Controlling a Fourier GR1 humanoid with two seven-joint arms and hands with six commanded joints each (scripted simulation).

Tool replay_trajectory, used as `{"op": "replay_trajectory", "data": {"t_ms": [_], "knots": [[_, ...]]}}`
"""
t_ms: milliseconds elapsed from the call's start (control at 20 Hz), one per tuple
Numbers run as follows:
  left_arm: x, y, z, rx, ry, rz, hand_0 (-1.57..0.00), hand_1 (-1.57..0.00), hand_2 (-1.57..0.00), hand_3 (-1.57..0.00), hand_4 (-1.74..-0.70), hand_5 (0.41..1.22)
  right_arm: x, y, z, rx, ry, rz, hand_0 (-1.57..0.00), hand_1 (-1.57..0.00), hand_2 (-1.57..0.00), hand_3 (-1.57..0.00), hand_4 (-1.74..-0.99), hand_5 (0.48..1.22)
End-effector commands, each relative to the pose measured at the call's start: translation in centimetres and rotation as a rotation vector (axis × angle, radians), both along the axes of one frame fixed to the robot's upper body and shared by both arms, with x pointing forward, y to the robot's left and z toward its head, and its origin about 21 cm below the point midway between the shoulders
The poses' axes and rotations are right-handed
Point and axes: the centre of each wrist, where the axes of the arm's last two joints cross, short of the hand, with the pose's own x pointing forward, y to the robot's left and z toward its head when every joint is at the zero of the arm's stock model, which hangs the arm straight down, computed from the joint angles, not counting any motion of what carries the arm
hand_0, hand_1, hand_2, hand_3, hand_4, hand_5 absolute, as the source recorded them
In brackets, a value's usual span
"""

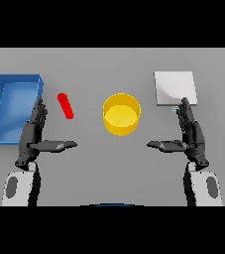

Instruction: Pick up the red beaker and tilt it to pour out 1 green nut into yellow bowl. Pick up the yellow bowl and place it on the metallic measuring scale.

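Observation:
The red beaker [65,105] is a thin red cylinder standing upright on the grey table, left of centre. The yellow bowl [121,114] stands upright in the middle; its inside looks plain yellow and I see no green nut. At the back right lies the metallic measuring scale [175,88], a flat pale square plate. My left hand [33,133] is open, fingers straight, thumb pointing inward, just left of and nearer than the beaker, apart from it. My right hand [191,133] mirrors it, open, just in front of the scale, with its fingertips at the plate's near edge.
A blue rectangular tray [0,104] sits at the far left, beside my left hand, with raised walls.

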Motion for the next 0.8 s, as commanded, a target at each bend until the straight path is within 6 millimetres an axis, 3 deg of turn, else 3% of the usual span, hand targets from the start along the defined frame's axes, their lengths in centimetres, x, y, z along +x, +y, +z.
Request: {"op": "replay_trajectory", "data": {"t_ms": [0, 250, 350, 500, 750], "knots": [[-0.1, 0.2, 0.0, 0.000, -0.001, 0.002, 0.00, 0.00, 0.00, 0.00, -1.15, 0.599, 0.1, 0.0, 0.0, 0.000, 0.001, -0.001, 0.00, 0.00, 0.00, 0.00, -1.167, 0.599], [-0.8, 1.7, 0.1, 0.003, -0.005, 0.007, 0.00, 0.00, 0.00, 0.00, -1.15, 0.599, 0.6, 0.4, 0.1, -0.001, 0.003, 0.001, 0.00, 0.00, 0.00, 0.00, -1.167, 0.599], [-2.5, 2.5, 0.9, 0.105, -0.036, -0.040, 0.00, 0.00, 0.00, 0.00, -1.16, 0.599, -0.7, 0.3, 0.2, -0.243, -0.112, 0.007, 0.00, 0.00, 0.00, 0.00, -1.163, 0.595], [-3.3, 2.1, 1.6, 0.149, -0.018, -0.064, 0.00, 0.00, 0.00, 0.00, -1.16, 0.599, -1.7, 0.3, 0.7, -0.342, -0.133, 0.003, 0.00, 0.00, 0.00, 0.00, -1.159, 0.590], [-3.3, 1.8, 1.7, 0.201, 0.010, -0.086, 0.00, 0.00, 0.00, 0.00, -1.16, 0.602, -2.1, 0.8, 0.8, -0.315, -0.124, 0.009, 0.00, 0.00, 0.00, 0.00, -1.199, 0.603]]}}
